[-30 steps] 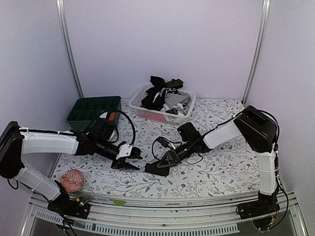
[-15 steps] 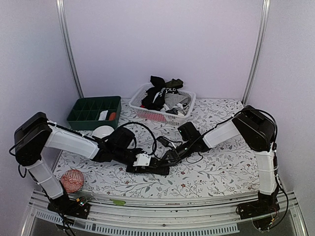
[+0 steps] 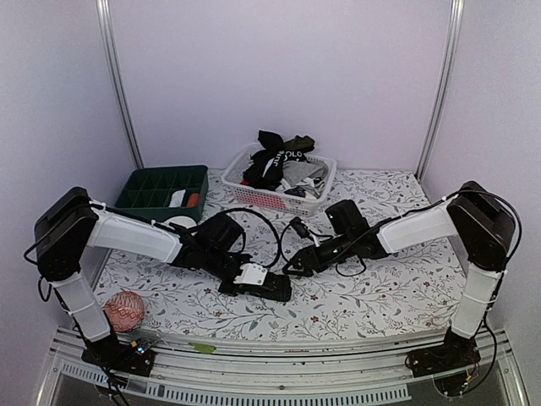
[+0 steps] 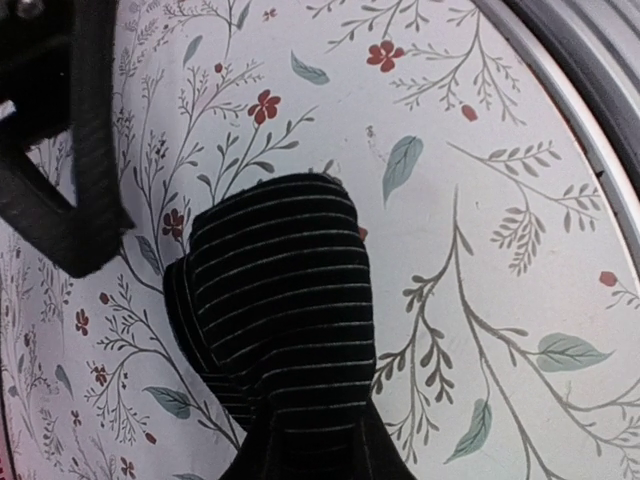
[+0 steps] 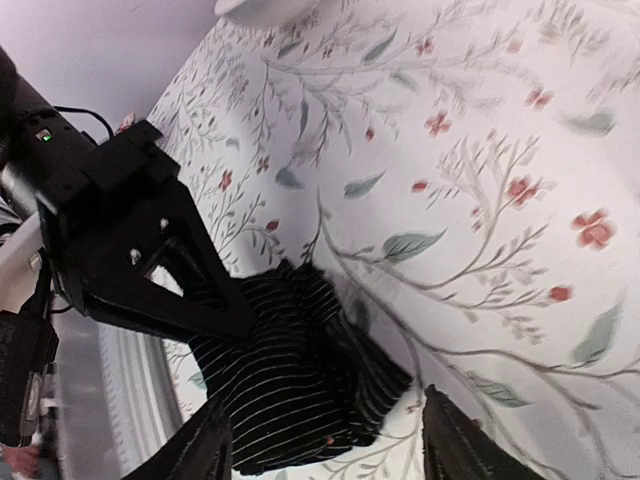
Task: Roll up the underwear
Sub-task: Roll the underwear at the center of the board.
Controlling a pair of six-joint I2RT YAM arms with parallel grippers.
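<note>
near left, a red ball [image 3: 124,309] lies on the floral tablecloth [image 3: 380,296]. beyond it, at the far left, a green compartment tray [image 3: 156,193] holds small white and red items, and a white dish [image 3: 176,225] sits just beside the tray's near edge. the left arm reaches low across the table toward the centre. the left gripper [image 3: 260,283] is clenched on the near end of the black striped underwear [image 4: 280,300]; the cloth gathers to a narrow neck at the bottom of the left wrist view, though the fingertips themselves are hidden there. the garment lies as a short, thick fold on the tablecloth, near the front centre. at the far centre, a white lattice basket [image 3: 254,196] holds a heap of underwear [image 3: 283,165] in black, white and grey. the right gripper [image 5: 330,445] is released, its fingers spread wide and holding nothing, just right of the striped garment.
</note>
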